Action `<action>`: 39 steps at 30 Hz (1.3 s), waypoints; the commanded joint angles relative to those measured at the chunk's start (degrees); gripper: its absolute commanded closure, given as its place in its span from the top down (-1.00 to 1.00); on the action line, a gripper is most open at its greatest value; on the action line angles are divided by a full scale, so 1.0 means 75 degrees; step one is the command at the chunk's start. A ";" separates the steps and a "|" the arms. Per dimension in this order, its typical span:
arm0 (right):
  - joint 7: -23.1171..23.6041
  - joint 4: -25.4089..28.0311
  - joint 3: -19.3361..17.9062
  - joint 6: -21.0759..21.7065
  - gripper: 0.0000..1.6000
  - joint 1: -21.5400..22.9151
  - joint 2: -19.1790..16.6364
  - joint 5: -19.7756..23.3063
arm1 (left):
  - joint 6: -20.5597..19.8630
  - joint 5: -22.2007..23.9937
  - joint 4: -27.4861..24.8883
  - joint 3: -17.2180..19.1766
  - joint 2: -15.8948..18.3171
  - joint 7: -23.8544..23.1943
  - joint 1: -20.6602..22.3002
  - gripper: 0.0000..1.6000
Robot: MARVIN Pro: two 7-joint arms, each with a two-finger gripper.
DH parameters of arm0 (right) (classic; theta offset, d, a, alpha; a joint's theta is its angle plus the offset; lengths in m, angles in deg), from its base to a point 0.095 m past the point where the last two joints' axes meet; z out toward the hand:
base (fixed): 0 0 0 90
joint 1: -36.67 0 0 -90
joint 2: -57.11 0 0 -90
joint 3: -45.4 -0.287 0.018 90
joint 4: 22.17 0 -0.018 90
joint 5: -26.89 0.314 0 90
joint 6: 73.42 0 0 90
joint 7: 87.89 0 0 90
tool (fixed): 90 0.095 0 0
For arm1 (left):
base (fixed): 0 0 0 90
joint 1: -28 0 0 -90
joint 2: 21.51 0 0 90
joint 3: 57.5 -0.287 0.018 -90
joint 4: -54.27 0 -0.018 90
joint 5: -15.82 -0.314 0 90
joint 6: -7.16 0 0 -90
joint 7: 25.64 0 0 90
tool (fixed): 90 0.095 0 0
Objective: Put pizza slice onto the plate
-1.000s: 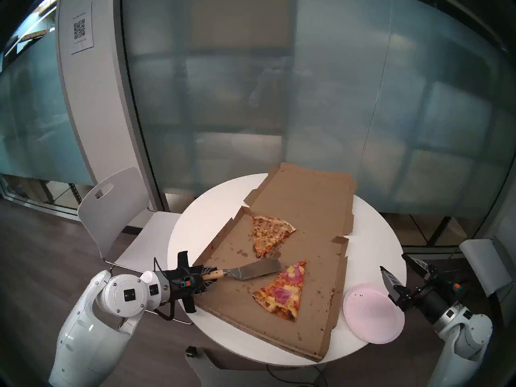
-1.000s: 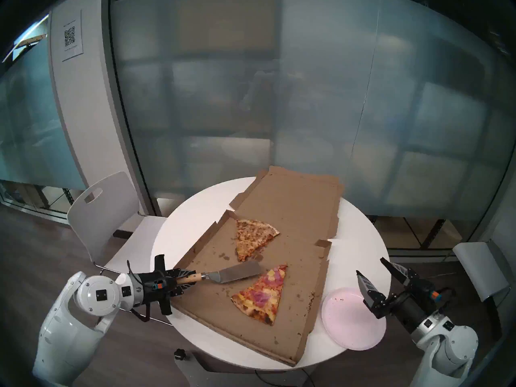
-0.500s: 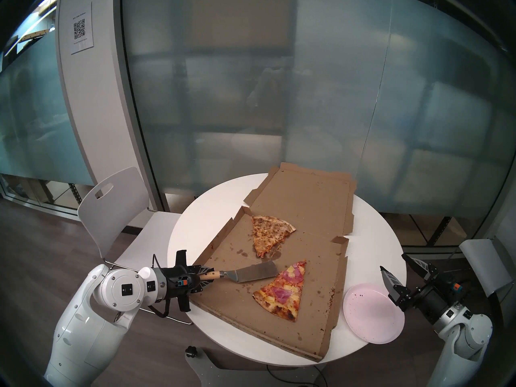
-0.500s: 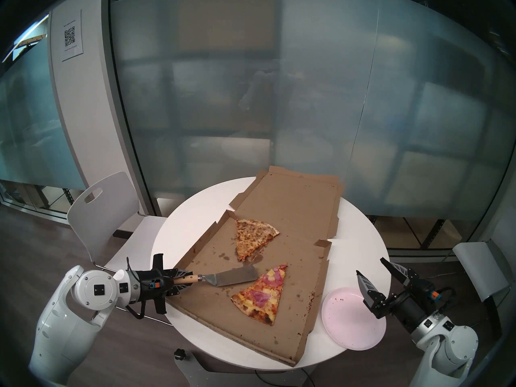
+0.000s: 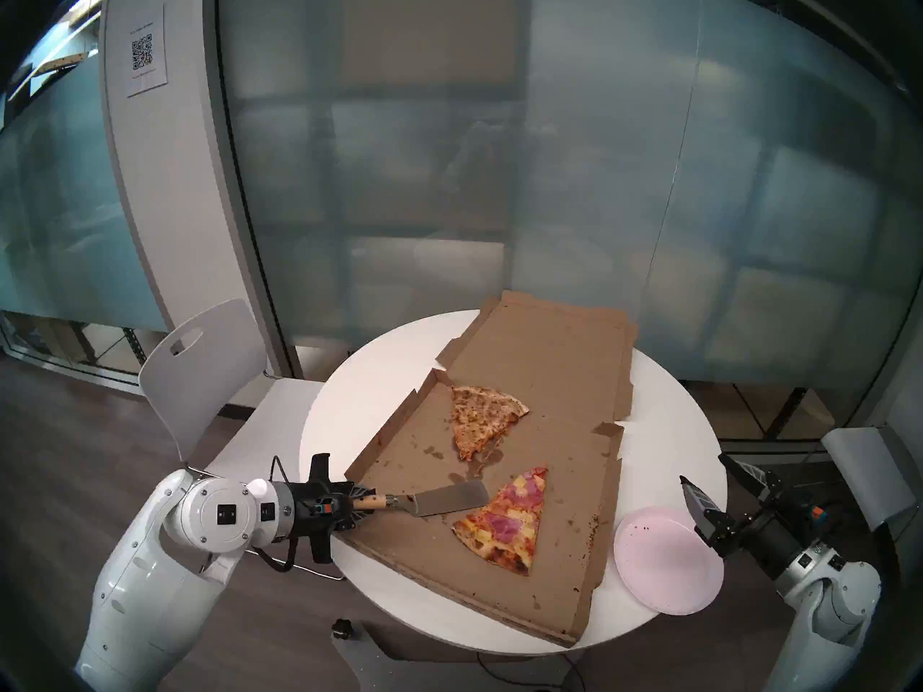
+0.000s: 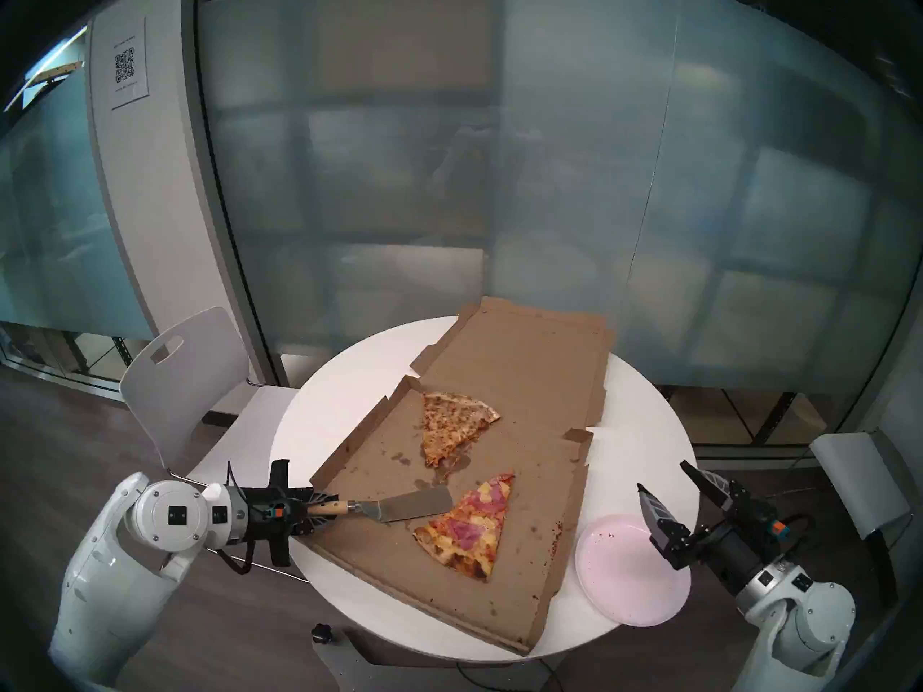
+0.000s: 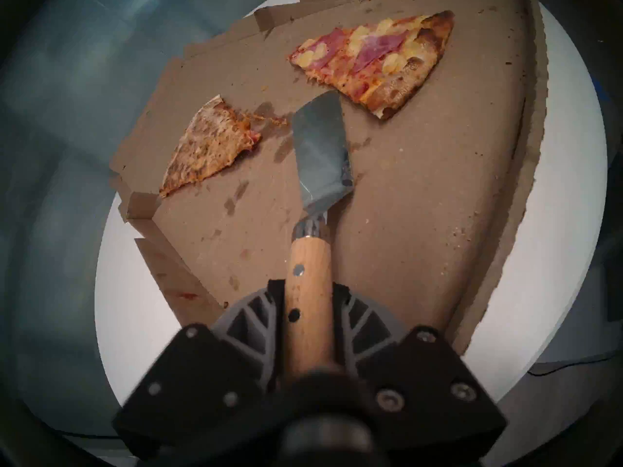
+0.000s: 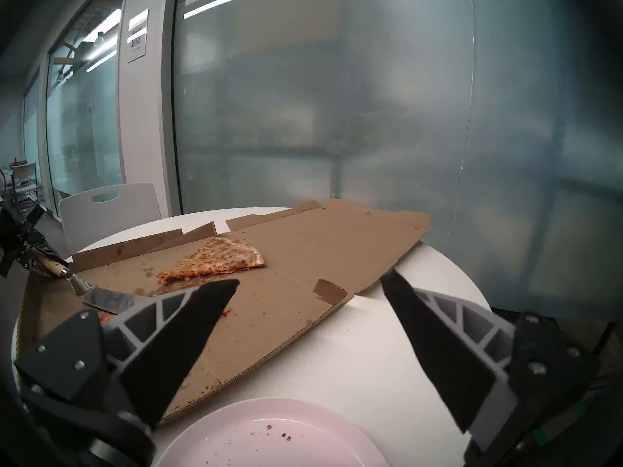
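round white desk (image 5: 349,406) by frosted glass | open box (image 5: 549,376) | ham slice (image 5: 504,521) in box at 6 o'clock | plate (image 5: 664,571) at 4 | left tool (image 5: 360,503) clenched on spatula (image 5: 449,499), blade at slice's edge | right tool (image 5: 709,481) spread over plate

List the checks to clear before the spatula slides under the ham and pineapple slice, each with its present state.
1. Left gripper shut on the spatula handle: ok.
2. Blade edge meeting the side of the pizza slice: ok; whether it is already under the slice: cannot tell.
3. Blade flat on the pizza box floor: cannot tell.
4. Plate free of food except a few crumbs: ok.
5. Right gripper jaws open, holding nothing, above the plate's far rim: ok.
6. Plain cheese slice apart from the blade: ok.
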 commanded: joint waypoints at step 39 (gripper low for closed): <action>0.0065 0.0122 -0.0029 0.0029 1.00 0.0109 0.0061 -0.0014 | -0.0471 0.0223 -0.0077 -0.0135 0.0149 -0.1099 0.0378 -1.00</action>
